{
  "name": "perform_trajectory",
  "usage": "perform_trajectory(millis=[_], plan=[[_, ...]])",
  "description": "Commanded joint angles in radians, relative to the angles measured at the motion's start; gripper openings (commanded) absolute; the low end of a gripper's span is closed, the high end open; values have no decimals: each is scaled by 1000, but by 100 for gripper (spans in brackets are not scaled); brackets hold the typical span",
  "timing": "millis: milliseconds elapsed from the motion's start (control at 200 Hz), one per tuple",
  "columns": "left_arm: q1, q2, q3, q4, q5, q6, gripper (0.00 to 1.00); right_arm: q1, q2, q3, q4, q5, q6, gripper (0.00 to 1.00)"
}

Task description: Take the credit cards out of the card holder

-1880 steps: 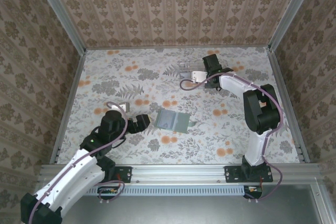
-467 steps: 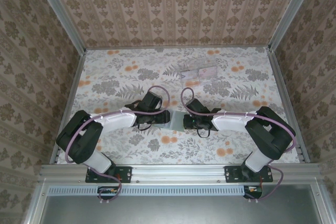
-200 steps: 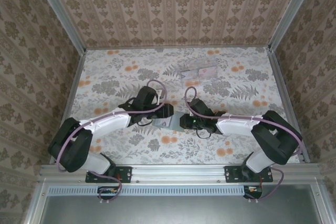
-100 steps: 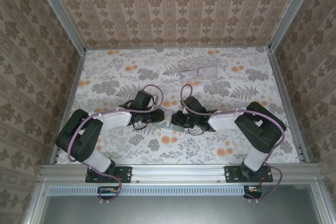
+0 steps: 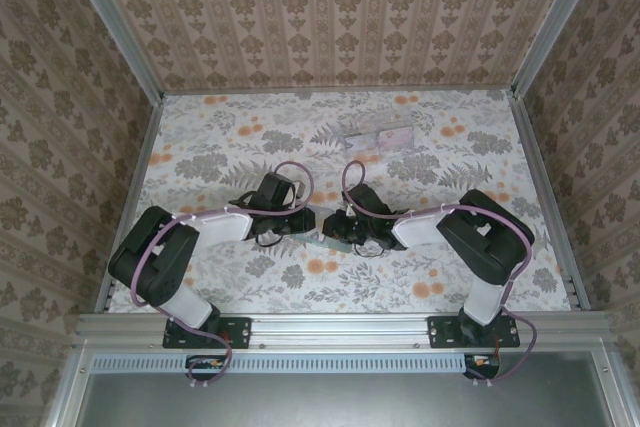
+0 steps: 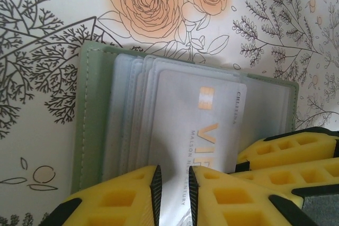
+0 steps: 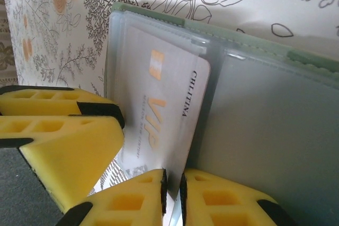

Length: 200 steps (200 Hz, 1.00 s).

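You are setting up a pull: left end effector [image 6: 174,197] closing over the card holder [image 6: 92,125] lying central on the surface [image 5: 430,162], right end effector [image 7: 172,194] about to nip the pale VIP card [image 7: 159,104] — next is calling for a straight slide out.

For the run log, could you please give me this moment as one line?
phase: card extraction | left gripper: closing over card holder | right gripper: about to close at pale card edge | card: not yet out

Floral table [image 5: 210,162], card holder [image 6: 91,115] mid-table, clear tray [image 5: 378,136] far side
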Motion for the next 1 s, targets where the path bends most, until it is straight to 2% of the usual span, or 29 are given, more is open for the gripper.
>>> perform_trajectory(millis=[0, 65, 180, 290, 500, 995], plan=[[-16, 22, -22, -21, 0, -8, 24, -4, 35, 14, 47, -20, 26, 17], [-17, 21, -22, -22, -2, -9, 24, -5, 35, 12, 46, -20, 27, 14], [-19, 20, -19, -33, -11, -14, 23, -8, 31, -1, 55, -19, 33, 0], [-16, 16, -17, -50, -34, -21, 18, -14, 17, -24, 53, -14, 35, 0], [19, 38, -20, -93, -79, -56, 2, -42, -29, -110, 69, -5, 41, 0], [30, 35, -12, -108, -71, -46, 1, -128, -158, -241, 30, -20, -9, 0]])
